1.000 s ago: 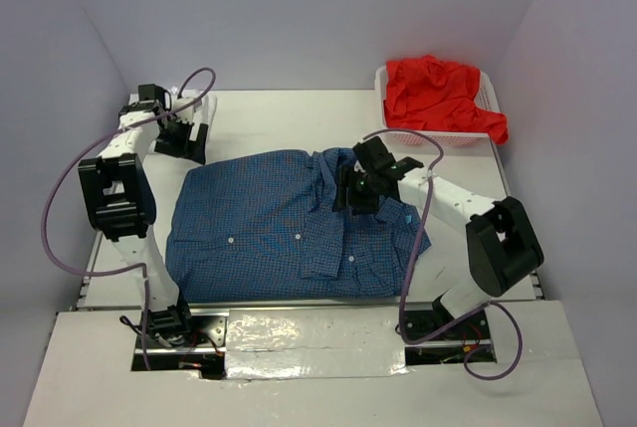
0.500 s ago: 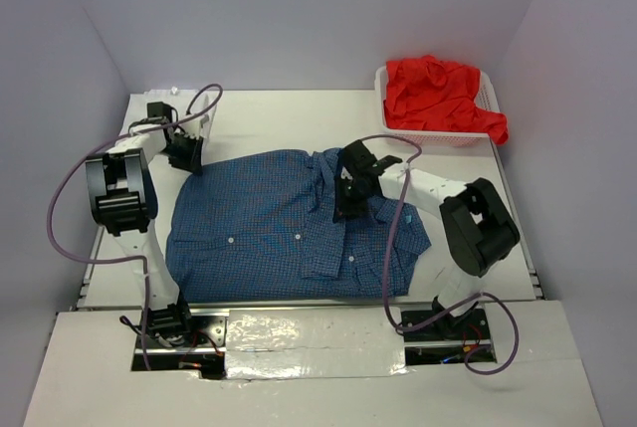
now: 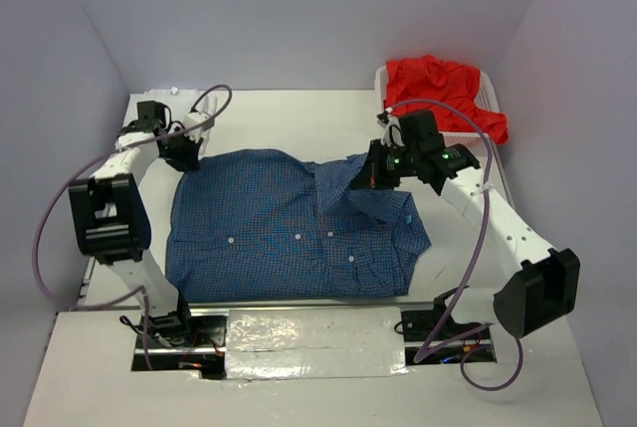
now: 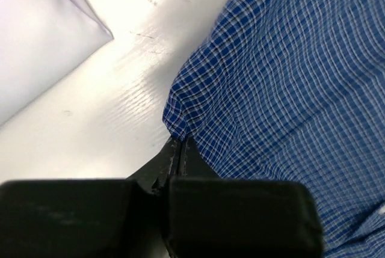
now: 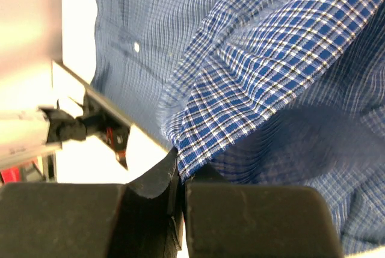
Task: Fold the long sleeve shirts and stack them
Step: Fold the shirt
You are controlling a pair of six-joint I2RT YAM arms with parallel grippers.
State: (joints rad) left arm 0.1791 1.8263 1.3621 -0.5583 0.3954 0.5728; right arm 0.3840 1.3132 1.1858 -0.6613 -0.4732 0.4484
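A blue checked long sleeve shirt lies spread on the white table, small white buttons showing. My left gripper is shut on its far left corner, low at the table. My right gripper is shut on the shirt's cloth near the collar and holds that fold lifted above the rest of the shirt. A red shirt is heaped in the basket at the far right.
A white mesh basket stands at the back right corner, close behind the right arm. Grey walls close in the table on three sides. The table's near edge runs just below the shirt's hem.
Both grippers have closed on the blue shirt. The right arm has risen almost straight up, lifting the collar-side cloth with it. The left gripper has settled onto the far left corner.
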